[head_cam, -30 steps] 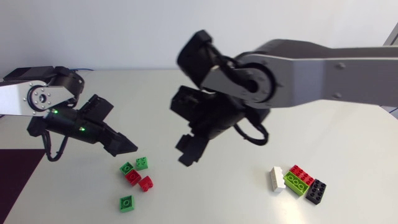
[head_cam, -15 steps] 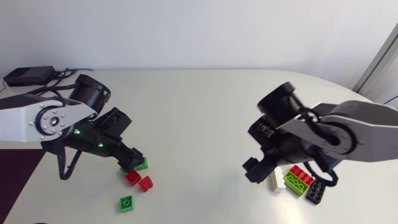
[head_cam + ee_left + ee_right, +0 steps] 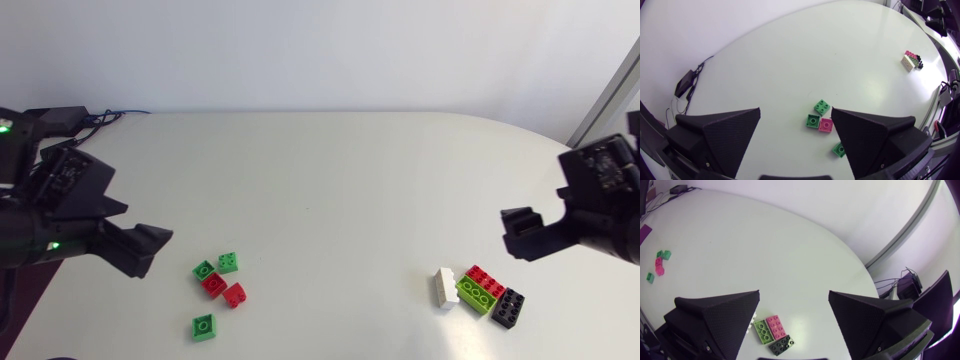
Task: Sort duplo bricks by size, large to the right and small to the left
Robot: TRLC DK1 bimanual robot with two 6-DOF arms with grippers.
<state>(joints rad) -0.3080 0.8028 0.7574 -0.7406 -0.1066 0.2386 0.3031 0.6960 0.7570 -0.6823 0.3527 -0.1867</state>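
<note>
Black left hand (image 3: 796, 110) spread, empty; right hand (image 3: 794, 293) likewise. White brick (image 3: 444, 287) whole overhead, half-hidden in right wrist view.

- Table (image 3: 320, 170): smooth, pale top with a matt to satin finish and no visible grain.
- Small bricks (image 3: 213, 284): smooth moulded plastic with a light sheen on the studs.
- Large bricks (image 3: 478, 292): the same smooth moulded plastic. The black one looks duller.
- Left gripper (image 3: 796, 110): matt black fingers (image 3: 725, 135) with finely grained, non-reflective faces.
- Right gripper (image 3: 794, 293): matt black fingers (image 3: 715, 315) with the same fine-grained texture.
</note>
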